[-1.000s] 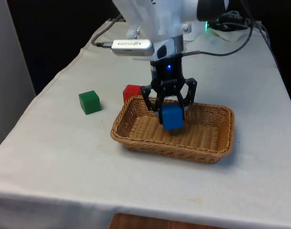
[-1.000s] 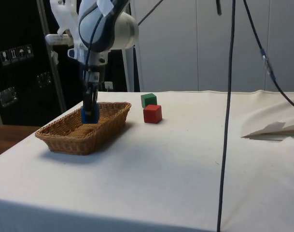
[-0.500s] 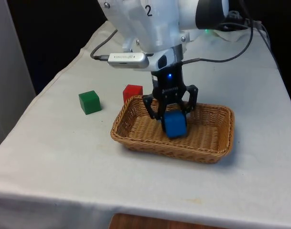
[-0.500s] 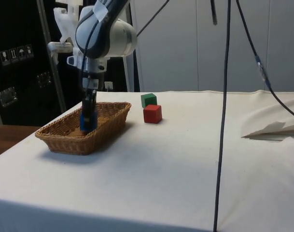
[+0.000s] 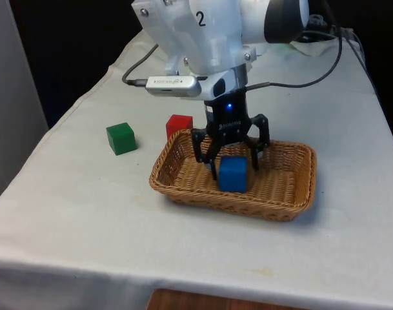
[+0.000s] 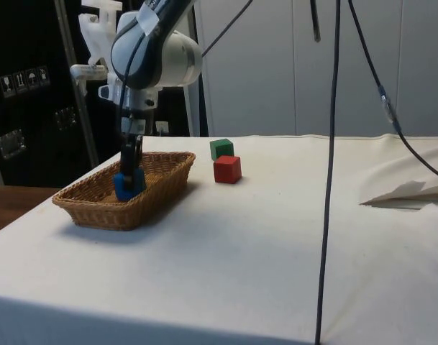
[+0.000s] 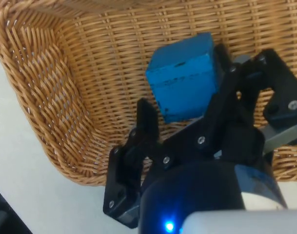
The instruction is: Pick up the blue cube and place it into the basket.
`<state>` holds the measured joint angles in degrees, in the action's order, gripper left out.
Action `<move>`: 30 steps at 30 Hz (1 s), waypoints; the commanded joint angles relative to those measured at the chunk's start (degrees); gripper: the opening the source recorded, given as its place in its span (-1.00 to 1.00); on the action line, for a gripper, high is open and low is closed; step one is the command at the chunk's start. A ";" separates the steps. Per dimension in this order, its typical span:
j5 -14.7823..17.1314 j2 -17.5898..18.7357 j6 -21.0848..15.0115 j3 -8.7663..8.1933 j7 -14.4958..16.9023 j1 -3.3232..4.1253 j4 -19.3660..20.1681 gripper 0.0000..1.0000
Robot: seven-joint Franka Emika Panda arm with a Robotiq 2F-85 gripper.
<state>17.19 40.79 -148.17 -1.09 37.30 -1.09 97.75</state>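
The blue cube (image 5: 233,174) is sitting on the floor of the wicker basket (image 5: 293,194), with the gripper (image 5: 231,165) hanging just above it, fingers (image 7: 138,146) spread wide and gripping nothing (a red cube (image 5: 179,124) and green cube (image 5: 120,138) are lying on the tabletop (image 5: 86,206) beyond the basket's left end in the front view).

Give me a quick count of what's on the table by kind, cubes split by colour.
Blue cube: 1, in the basket
Red cube: 1, on the cloth
Green cube: 1, on the cloth
Wicker basket: 1
Total: 4 things, 3 cubes and 1 basket
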 commanded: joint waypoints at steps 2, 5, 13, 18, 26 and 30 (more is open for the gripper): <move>0.06 -0.29 0.00 0.00 0.06 0.00 0.34 0.63; 0.00 -0.34 0.06 -0.06 0.00 0.00 0.40 1.00; 0.00 -1.09 0.74 -0.11 -0.17 0.06 0.34 1.00; 0.11 -2.98 2.41 -0.11 -0.34 -0.06 0.29 1.00; 0.06 -5.61 4.53 -0.23 -0.86 -0.06 0.34 1.00; 0.00 -6.93 5.79 -0.40 -1.09 -0.06 0.34 1.00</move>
<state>17.19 34.32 -142.67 -1.43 36.44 -1.15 97.80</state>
